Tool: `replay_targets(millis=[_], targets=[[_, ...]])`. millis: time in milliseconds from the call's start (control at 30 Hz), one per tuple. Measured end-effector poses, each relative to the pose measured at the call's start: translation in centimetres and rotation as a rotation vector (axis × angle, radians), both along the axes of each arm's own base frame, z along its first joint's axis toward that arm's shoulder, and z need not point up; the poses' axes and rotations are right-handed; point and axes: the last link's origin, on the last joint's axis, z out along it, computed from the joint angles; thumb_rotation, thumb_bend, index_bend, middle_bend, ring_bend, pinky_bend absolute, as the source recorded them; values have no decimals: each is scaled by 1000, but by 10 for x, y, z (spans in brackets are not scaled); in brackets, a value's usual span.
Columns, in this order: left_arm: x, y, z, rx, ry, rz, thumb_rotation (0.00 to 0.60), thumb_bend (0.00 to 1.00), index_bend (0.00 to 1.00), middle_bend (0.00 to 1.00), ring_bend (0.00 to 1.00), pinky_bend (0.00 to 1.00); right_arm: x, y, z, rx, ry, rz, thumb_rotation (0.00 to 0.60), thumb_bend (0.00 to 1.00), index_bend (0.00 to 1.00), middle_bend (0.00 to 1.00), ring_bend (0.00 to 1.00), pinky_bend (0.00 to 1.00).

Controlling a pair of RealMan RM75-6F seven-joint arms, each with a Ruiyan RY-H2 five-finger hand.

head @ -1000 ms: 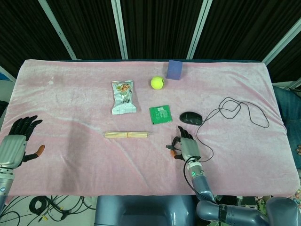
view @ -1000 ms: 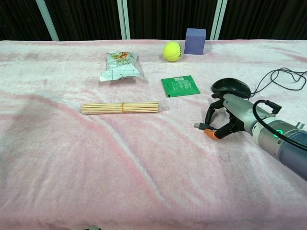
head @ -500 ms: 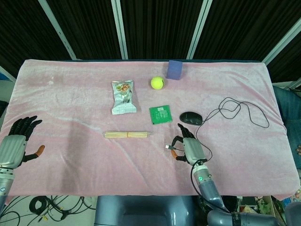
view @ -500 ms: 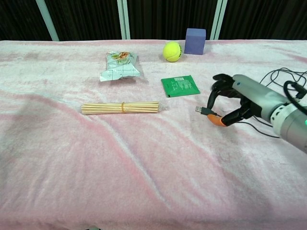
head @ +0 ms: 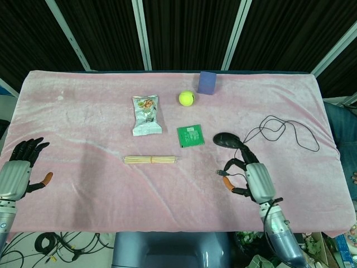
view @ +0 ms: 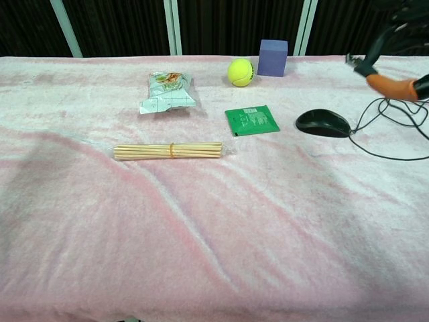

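Pink cloth table (head: 83,117): right hand (head: 249,177) pinches the mouse cable's light, stiff USB plug (head: 219,173), best held by its body, while left hand (head: 21,167) hovers open.

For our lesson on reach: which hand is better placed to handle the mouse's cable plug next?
Right. The right hand pinches the cable plug, close to the mouse; the left hand is far off to the left, open, holding nothing.
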Motion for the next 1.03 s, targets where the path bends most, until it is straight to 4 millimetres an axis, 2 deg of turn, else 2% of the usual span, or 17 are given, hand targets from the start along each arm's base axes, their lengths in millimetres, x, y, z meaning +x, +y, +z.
replay_targets(millis=[167, 467, 667, 1033], targets=[[0, -1, -1, 2, 4, 0, 600, 319, 145, 65, 0, 0, 0, 21, 22, -34, -46, 57, 600, 398, 647, 0, 57, 133], [0, 0, 1, 17, 0, 9, 600, 320, 145, 65, 0, 0, -2, 63, 36, -10, -128, 179, 600, 397, 651, 0, 56, 133], [-1, 1, 1, 22, 0, 17, 600, 320, 145, 65, 0, 0, -13, 88, 36, 3, -129, 221, 600, 398, 652, 0, 56, 133], [-1, 0, 2, 35, -1, 26, 600, 321, 145, 64, 0, 0, -6, 101, 20, 85, -117, 272, 600, 401, 661, 0, 56, 133]])
